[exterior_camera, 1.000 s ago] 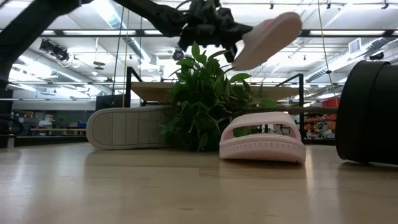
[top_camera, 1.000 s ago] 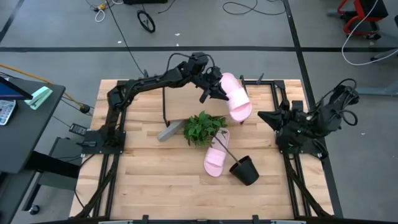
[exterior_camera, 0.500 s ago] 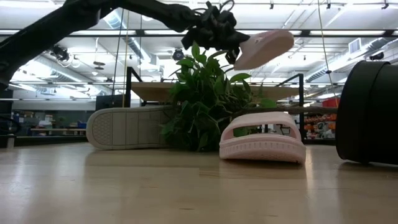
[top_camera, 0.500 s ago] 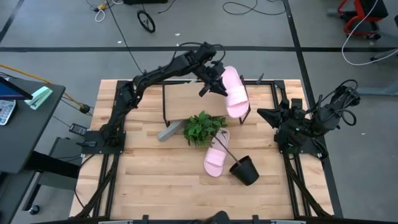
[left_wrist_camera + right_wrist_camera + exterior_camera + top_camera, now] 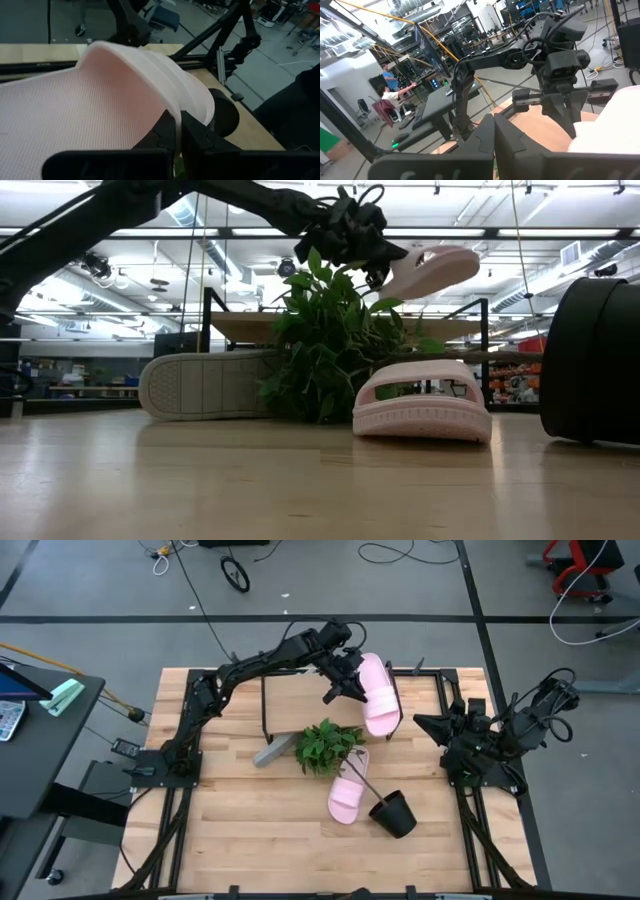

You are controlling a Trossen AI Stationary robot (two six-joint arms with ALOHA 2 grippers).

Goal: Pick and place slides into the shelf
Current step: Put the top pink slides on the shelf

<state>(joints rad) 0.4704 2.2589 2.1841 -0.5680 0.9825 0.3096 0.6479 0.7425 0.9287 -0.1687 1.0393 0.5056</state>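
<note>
Carrying pink slide point(image 5: 377, 693) w/ left gripper point(image 5: 345, 690) clamped on it, over shelf point(image 5: 290, 700) at 12 o'clock; next we lower it. Right gripper point(image 5: 428, 726) jaws: shut.

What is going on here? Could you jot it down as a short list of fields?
Left gripper: shut on a pink slide, held in the air over the shelf
Right gripper: waiting at the table's right edge
Second pink slide: lying on the table beside the plant
Grey slide: on its edge left of the plant
Black pot: tipped over
</note>
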